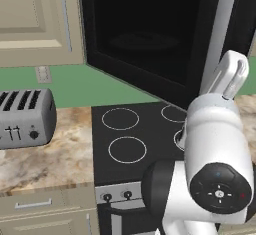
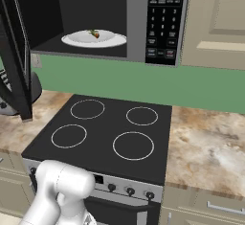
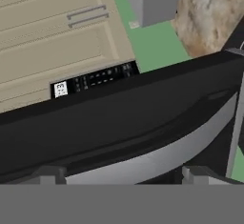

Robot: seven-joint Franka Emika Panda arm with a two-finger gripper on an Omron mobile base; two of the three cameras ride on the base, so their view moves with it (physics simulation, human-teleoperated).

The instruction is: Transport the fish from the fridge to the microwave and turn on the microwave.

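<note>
With the fish (image 2: 95, 34) already lying on the white plate (image 2: 76, 40) inside the microwave (image 2: 162, 18), I judge the step in hand is shutting the swung-out door (image 1: 150, 44). My gripper (image 3: 123, 173) stands wide open, holding nothing, just at the door's edge. I'd press flat against the outer face and sweep along the hinge arc, not jab. The fish sits near the plate's centre; its long axis seems to run slantwise, though it's too small to be sure.
</note>
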